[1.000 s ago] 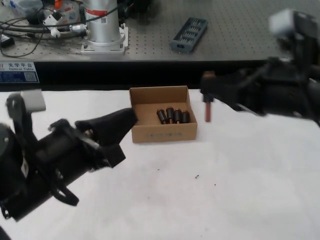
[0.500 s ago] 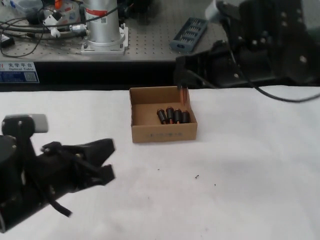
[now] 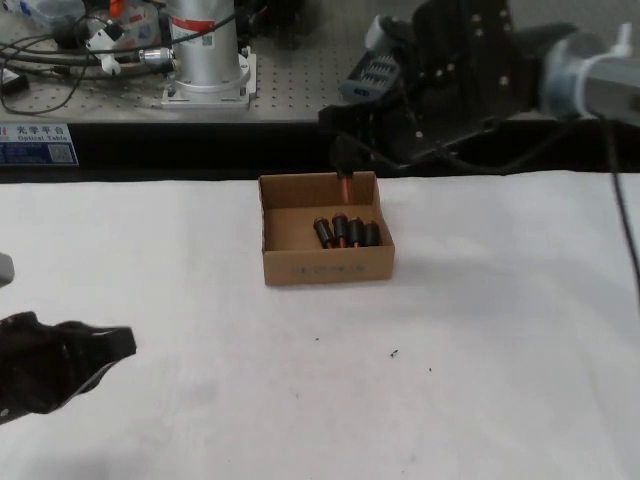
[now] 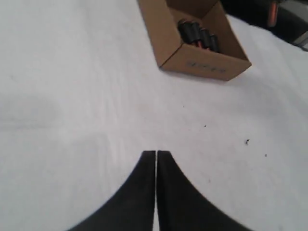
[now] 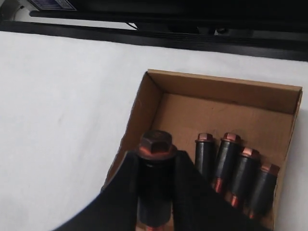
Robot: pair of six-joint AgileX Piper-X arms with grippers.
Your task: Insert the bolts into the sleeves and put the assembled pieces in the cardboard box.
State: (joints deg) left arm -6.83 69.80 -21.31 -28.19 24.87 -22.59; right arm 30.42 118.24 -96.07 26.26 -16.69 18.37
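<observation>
1. The white-covered bench [image 3: 480,380] carries the cardboard box [image 3: 327,268], open side up so that pieces can drop in.
2. The right gripper [image 5: 156,168] hangs over the box's far side, fingers clamped on an assembled bolt-and-sleeve [image 5: 155,143], probably to set it in the free space beside the row.
3. The left gripper [image 4: 156,159] sits low, well apart from the box, fingers pressed together on nothing, likely parked out of the way.
4. Four assembled pieces [image 5: 233,166] lie side by side inside, touching.
</observation>
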